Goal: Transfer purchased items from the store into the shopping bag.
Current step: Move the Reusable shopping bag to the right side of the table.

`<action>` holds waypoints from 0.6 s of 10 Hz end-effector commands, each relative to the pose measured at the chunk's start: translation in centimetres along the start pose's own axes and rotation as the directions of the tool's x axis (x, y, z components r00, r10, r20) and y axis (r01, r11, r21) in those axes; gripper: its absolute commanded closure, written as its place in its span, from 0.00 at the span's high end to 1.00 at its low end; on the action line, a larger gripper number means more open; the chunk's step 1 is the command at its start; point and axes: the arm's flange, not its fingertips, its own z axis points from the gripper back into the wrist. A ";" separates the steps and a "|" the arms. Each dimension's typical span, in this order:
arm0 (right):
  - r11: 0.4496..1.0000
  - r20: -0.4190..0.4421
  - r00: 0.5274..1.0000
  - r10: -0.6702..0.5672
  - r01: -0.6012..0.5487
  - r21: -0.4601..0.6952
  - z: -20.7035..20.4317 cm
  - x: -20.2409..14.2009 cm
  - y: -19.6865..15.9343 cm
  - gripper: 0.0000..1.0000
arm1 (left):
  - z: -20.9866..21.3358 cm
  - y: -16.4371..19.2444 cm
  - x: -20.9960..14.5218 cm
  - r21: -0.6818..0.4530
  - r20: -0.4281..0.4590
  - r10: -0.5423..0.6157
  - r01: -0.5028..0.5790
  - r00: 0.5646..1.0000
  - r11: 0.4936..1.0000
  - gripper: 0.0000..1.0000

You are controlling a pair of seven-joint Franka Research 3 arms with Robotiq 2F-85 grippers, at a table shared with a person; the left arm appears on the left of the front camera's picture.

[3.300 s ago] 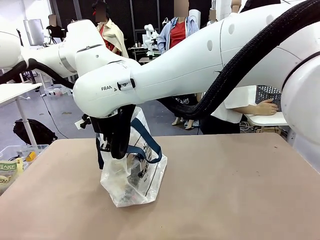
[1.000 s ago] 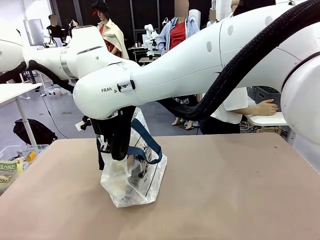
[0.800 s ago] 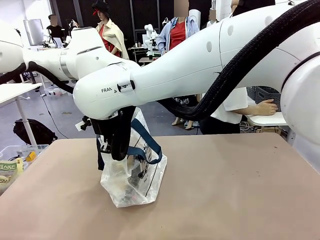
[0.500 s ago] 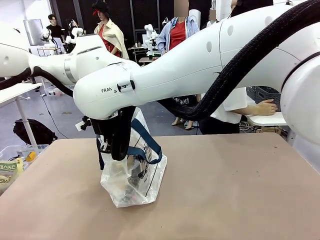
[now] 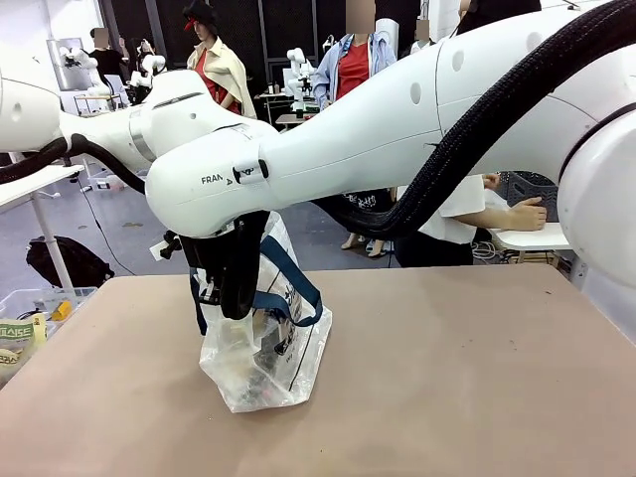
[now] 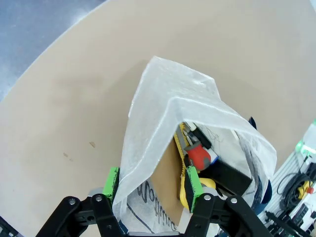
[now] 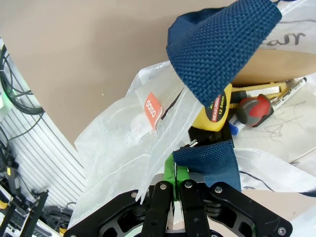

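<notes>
The table (image 5: pixel 477 378) is bare at the near edge and on the right. The shopping bag (image 5: pixel 266 348) stands left of centre. The right gripper (image 7: pixel 177 183) is clenched on its rim; the left gripper (image 6: pixel 150 190) straddles the other rim, jaws apart. The wrist views show tools inside. Only the left gripper has moved, mostly down.

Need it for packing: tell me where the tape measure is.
The yellow tape measure sits inside the shopping bag, left of middle on the table; the right wrist view shows it beside a red-and-grey tool, under a navy strap.
</notes>
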 end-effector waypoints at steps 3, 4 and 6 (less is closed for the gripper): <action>0.999 0.006 0.999 -0.034 0.034 -0.006 -1.1 -0.7 0.6 0.00 | 0.8 0.4 -0.5 -0.116 -0.014 -0.094 0.092 0.995 0.989 0.67; 0.999 0.006 0.999 -0.036 0.036 -0.008 -1.1 -0.7 0.6 0.00 | 0.7 0.5 -0.5 -0.156 -0.009 -0.111 0.108 0.994 0.982 0.67; 0.999 0.002 0.999 -0.035 0.035 -0.010 -1.1 -0.7 0.7 0.00 | 0.7 0.8 -0.3 -0.215 0.042 -0.115 0.121 0.993 0.969 0.67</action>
